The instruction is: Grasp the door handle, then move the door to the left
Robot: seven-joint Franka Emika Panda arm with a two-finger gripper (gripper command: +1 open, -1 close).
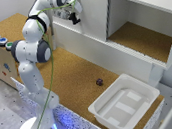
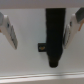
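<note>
- Both fingers of our gripper stand wide, holding nothing.
- We see the door handle between them, nearer the right one, its long axis crossing the gap.

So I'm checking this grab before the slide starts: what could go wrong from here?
1. The claw stands open around the door handle, which sits nearer one finger; closing may nudge it or grip unevenly.
2. The handle is a small bar, so a shallow grip might slip when the door is pulled.
3. The green cable hangs along the arm and could snag.
</note>
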